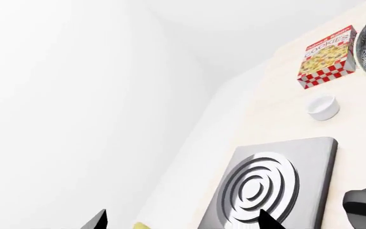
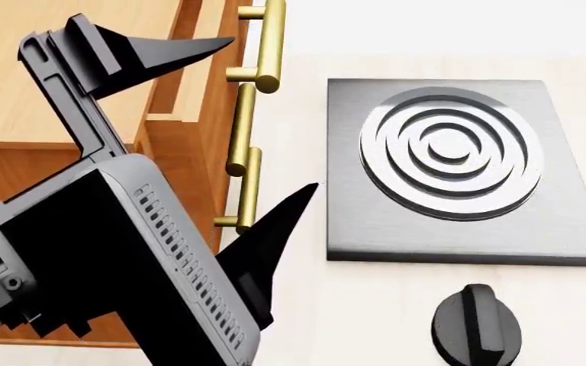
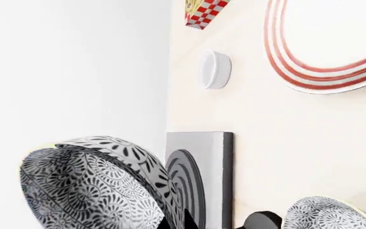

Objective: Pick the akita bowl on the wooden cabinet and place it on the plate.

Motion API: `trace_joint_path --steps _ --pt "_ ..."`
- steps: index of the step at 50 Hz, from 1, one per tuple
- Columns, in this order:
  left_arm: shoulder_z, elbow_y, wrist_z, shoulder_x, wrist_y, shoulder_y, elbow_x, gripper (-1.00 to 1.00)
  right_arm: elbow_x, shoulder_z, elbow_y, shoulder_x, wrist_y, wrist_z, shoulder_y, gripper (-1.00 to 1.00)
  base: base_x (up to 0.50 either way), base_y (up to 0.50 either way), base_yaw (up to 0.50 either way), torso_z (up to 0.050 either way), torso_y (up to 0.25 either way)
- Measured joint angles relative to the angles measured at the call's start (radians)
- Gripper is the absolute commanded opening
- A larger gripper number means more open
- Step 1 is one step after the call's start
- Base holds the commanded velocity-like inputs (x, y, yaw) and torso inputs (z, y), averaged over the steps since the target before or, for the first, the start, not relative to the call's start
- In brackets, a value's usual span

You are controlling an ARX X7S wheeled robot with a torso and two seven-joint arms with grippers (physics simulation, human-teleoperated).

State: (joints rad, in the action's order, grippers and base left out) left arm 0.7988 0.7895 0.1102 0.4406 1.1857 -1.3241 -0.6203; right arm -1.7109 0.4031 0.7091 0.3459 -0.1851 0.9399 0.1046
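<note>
In the right wrist view the akita bowl [image 3: 94,186] fills the near corner, tilted and off the counter, with my right gripper [image 3: 177,223] shut on its rim; only one black fingertip [image 3: 192,220] shows. The plate [image 3: 323,52], white with red rings, lies on the pale counter farther off. The wooden cabinet [image 2: 28,76] with brass handles [image 2: 257,46] stands at the left of the head view. My left gripper [image 2: 275,112] hangs open in front of it, its jaws wide apart and empty; the same gripper [image 1: 183,222] shows in the left wrist view. The right gripper is out of the head view.
A dark square stove [image 2: 445,168] with a ringed burner and a black knob [image 2: 476,324] lie right of the cabinet. A second patterned bowl [image 3: 329,212] sits near the knob. A cookies box [image 1: 326,57] and a small white cup [image 1: 323,107] stand farther along the counter.
</note>
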Motion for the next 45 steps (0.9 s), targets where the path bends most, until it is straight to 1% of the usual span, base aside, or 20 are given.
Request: trace_joint_path --steps 15,32,45 --pt "0.007 -0.004 0.005 0.007 -0.013 0.008 0.002 1.00 -0.013 0.026 -0.010 -0.018 -0.033 0.046 0.023 -1.00 0.00 0.00 0.00 0.000 0.000" --pt "0.015 -0.010 0.010 0.010 -0.022 0.010 0.003 1.00 -0.033 0.081 -0.030 -0.021 -0.062 0.033 0.061 -1.00 0.00 0.00 0.00 0.000 0.001" --pt "0.025 -0.018 0.013 0.016 -0.037 0.020 0.007 1.00 0.019 0.079 -0.052 -0.006 -0.072 0.070 0.027 -1.00 0.00 0.00 0.00 0.000 0.000"
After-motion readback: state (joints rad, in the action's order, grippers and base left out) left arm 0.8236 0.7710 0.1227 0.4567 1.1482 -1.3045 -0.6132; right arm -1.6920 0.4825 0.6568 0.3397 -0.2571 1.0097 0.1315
